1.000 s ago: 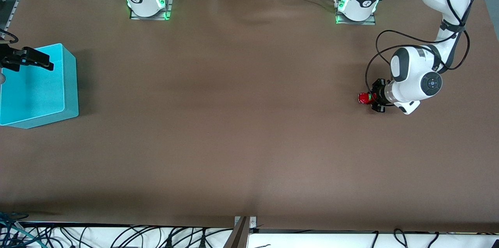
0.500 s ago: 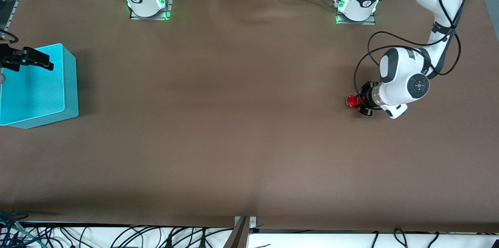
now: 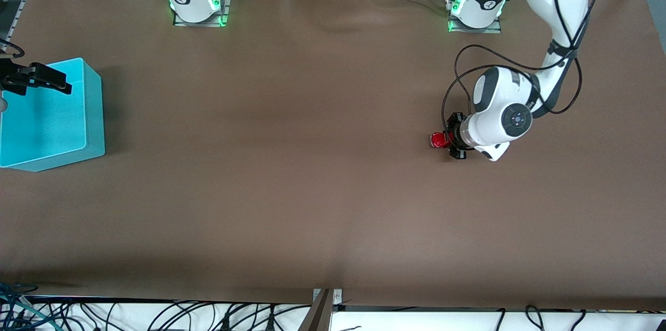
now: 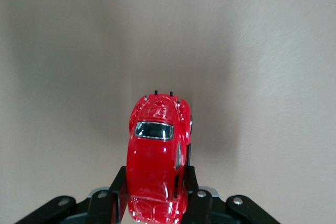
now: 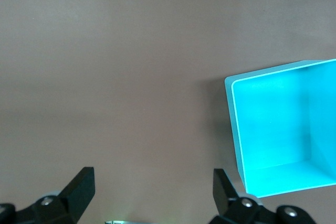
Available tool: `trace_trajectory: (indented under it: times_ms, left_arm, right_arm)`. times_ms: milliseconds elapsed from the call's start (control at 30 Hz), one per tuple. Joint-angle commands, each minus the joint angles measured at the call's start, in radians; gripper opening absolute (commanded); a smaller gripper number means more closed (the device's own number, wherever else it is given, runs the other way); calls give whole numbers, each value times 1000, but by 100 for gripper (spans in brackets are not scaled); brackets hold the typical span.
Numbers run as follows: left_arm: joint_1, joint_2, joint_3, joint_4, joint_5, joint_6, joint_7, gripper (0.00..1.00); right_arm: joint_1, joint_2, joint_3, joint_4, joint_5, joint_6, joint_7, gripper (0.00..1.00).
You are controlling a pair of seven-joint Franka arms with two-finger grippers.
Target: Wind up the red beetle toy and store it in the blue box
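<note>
**Winding stroke on the table, box well apart**

The red beetle toy sits on the brown table toward the left arm's end, well apart from the blue box, which stands at the right arm's end. In the left wrist view the toy is pinched at its flanks between the two fingers of the left gripper, jaws closed narrowly onto the body, tail pointing away from the wrist. The wheels appear to be down on or very near the table, though contact cannot be confirmed.

With the car held low against the surface, this reads as the winding step: the car being dragged along the table to load its spring. Storing it has not begun; the box shows no toy inside in the right wrist view.

The right gripper hangs over the box's rim at the edge farther from the front camera, its jaws spread wide and holding nothing; that arm waits.

Next, the left arm would need to keep steady downward pressure so the wheels turn rather than skid, then lift the toy clear without loosening its grip and carry it the length of the table to the box, or pass it to the waiting arm.
</note>
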Motion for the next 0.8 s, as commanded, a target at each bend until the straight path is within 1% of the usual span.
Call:
trace_trajectory:
  times_ms: [0, 333, 633, 767]
  left_arm:
    - [0, 26, 8, 16, -12, -11, 57, 0]
    - [31, 49, 23, 13, -14, -11, 177, 0]
    - [32, 67, 91, 21, -12, -11, 194, 0]
    - [34, 78, 115, 22, 6, -11, 229, 0]
  right_arm:
    - [-1, 1, 1, 13, 8, -15, -10, 100]
    - [-3, 1, 1, 13, 8, -13, -10, 100]
    - [-3, 1, 1, 13, 8, -15, -12, 100]
    - [-6, 1, 1, 13, 9, -15, -12, 100]
